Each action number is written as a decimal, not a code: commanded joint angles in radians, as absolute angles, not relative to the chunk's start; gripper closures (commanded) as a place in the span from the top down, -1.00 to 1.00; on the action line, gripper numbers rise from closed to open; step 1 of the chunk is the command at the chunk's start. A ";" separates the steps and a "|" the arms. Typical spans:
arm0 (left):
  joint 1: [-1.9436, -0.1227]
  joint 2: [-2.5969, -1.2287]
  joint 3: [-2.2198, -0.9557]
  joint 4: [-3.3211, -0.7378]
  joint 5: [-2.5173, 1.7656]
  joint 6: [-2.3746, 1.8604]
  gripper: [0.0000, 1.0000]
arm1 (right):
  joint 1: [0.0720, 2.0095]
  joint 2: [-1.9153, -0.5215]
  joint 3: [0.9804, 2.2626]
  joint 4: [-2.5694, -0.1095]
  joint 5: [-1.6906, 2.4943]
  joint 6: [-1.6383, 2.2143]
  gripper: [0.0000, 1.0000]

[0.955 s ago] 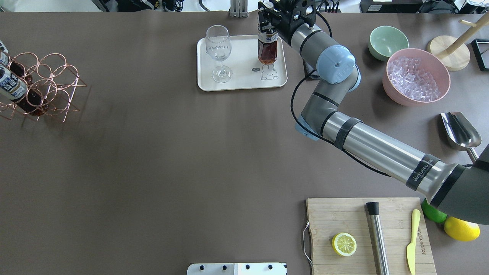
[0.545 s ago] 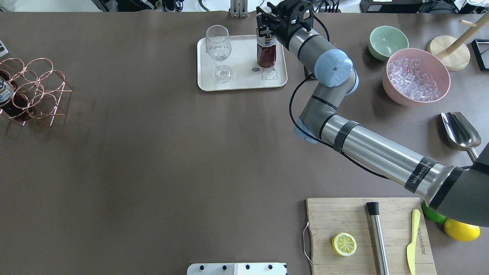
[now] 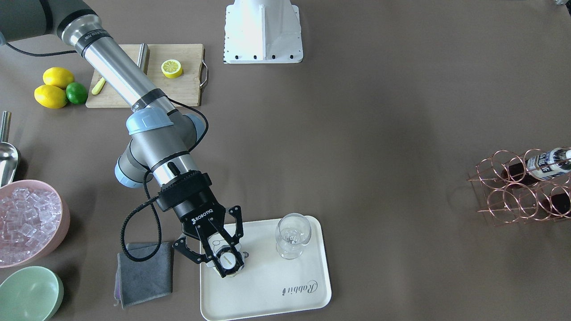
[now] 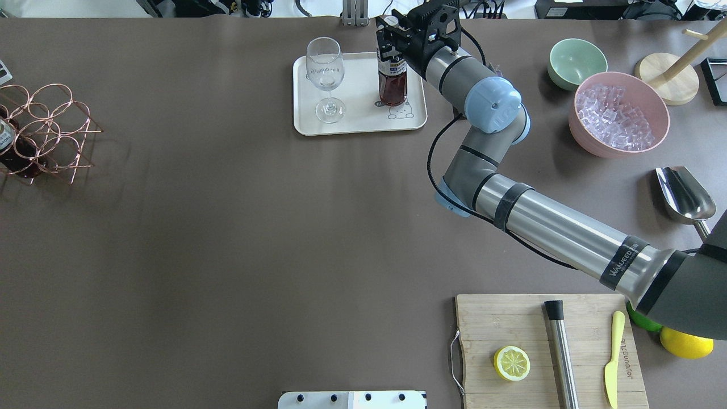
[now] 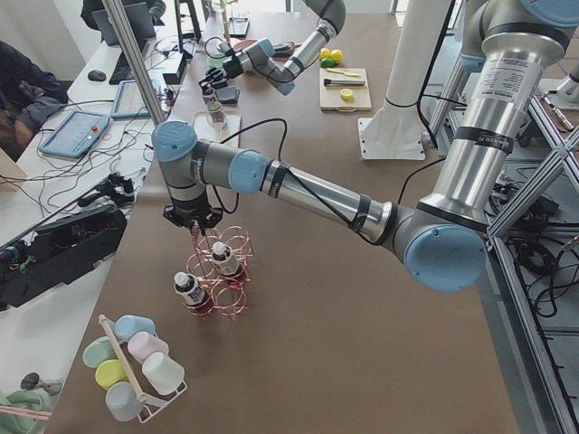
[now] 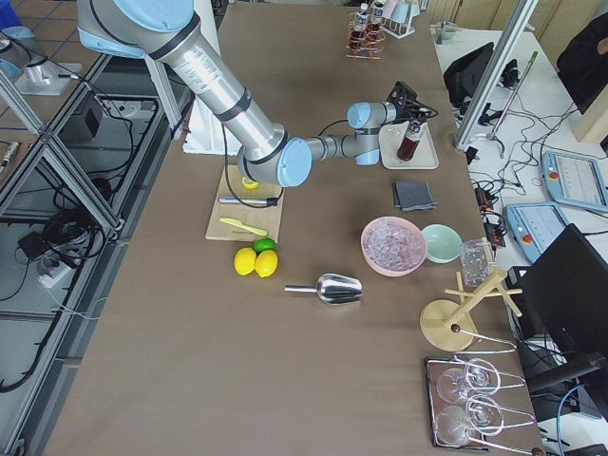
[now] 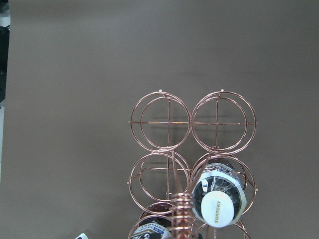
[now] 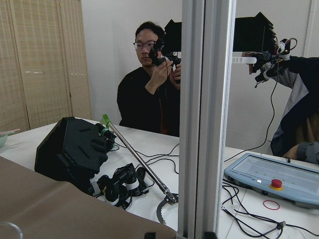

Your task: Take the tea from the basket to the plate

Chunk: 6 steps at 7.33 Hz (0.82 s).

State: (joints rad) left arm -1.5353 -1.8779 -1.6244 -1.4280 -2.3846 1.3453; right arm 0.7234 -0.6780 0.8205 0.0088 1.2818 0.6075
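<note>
My right gripper (image 4: 391, 52) is opening around the neck of a tea bottle (image 4: 393, 85) that stands upright on the cream plate (image 4: 358, 120), by the bear drawing. In the front view the gripper (image 3: 226, 260) has its fingers on either side of the white cap (image 3: 228, 262) above the plate (image 3: 267, 290). The copper wire basket (image 4: 48, 133) stands at the table's far left with two more tea bottles (image 7: 217, 199) in its cells. My left gripper (image 5: 193, 221) shows only in the left side view, above the basket's handle; it is most likely closed on the handle.
A wine glass (image 4: 325, 74) stands on the plate, left of the bottle. A grey cloth (image 3: 145, 272) lies beside the plate. A pink bowl of ice (image 4: 619, 113), a green bowl (image 4: 576, 61), a metal scoop (image 4: 684, 193) and a cutting board (image 4: 551, 352) are on the right.
The right gripper has moved the bottle slightly left and kept it upright over the plate. The basket has shifted left and lower at the table's edge.
</note>
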 commanded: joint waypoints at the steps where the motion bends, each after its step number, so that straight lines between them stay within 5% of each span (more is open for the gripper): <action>1: -1.534 -1.881 -1.621 -1.431 -2.387 1.344 -1.00 | 0.724 -0.676 0.831 0.017 1.295 0.607 0.99; 6: -1.526 -1.879 -1.628 -1.434 -2.387 1.342 -1.00 | 0.738 -0.701 0.902 0.015 1.331 0.607 0.99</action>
State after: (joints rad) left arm -1.5292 -1.8800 -1.6257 -1.4327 -2.3868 1.3431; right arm 0.7276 -0.6820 0.8536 0.0172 1.2991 0.6075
